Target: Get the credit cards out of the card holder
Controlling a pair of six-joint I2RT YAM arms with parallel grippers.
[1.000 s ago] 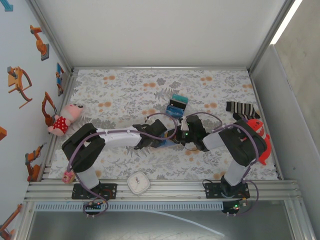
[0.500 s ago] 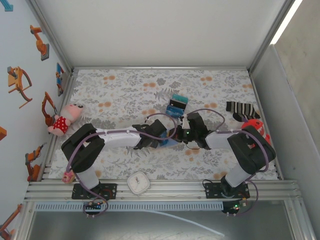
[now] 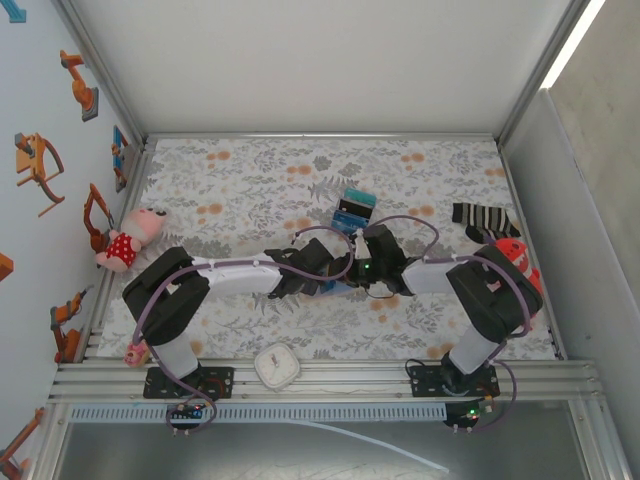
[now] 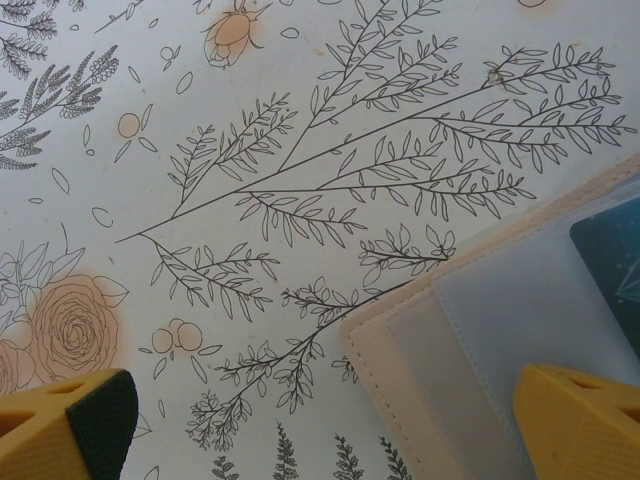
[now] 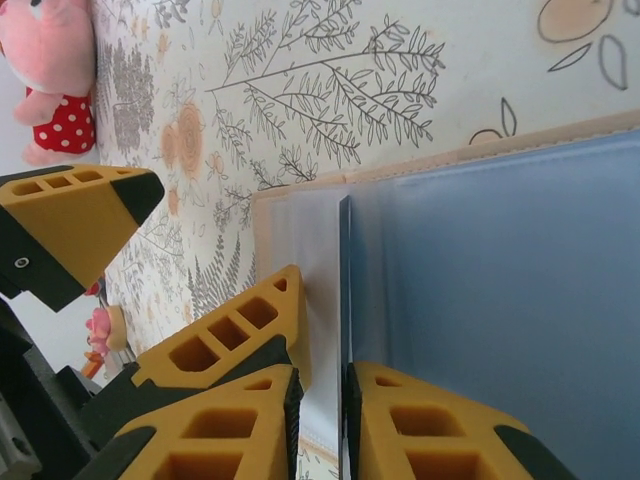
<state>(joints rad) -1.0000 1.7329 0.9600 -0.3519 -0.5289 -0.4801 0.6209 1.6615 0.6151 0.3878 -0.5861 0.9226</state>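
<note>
Card holder [image 4: 480, 330] lies open on the floral mat [image 4: 250, 150], pale inside up, with a teal card [image 4: 612, 265] in 1 pocket. Left gripper [image 4: 320, 430] hangs wide open at the holder's corner, 1 finger over it, 1 off it. Right gripper [image 5: 322, 400] is nearly closed with a thin blue-grey card in the gap. Can't tell if it's actually pinched.
</note>
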